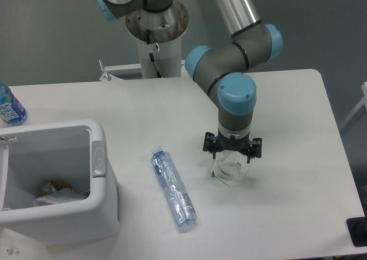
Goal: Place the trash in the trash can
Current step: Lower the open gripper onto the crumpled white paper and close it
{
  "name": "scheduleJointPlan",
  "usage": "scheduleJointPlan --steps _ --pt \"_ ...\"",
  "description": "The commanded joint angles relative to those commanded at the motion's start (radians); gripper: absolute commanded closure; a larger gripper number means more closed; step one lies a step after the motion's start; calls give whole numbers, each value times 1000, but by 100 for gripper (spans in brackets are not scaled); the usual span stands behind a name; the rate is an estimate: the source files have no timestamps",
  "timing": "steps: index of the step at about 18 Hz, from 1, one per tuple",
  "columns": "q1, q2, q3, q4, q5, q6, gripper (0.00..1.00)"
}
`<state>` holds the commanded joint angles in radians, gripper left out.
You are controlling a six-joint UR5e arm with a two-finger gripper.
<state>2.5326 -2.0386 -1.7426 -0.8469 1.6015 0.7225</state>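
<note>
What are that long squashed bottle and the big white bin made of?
The crushed bottle looks like thin clear plastic, bluish and glossy: you see through its dented walls. The trash can seems to be thick, opaque white plastic with a smooth moulded rim and rounded corners.

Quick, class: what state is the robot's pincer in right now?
Pincer: open, fingers spread either side of the crumpled white wrapper, lowered over it but not closed on it.
</note>
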Motion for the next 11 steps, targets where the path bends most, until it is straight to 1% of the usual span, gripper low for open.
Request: scheduleJointPlan --steps 7,9,10,11 --pt "0 -31 17 14 2 -23 0" --pt "-2 -34 12 32 2 -26 1" --pt "-2 -34 11 34 3 -26 11" --pt "-2 -31 11 32 3 -26 29"
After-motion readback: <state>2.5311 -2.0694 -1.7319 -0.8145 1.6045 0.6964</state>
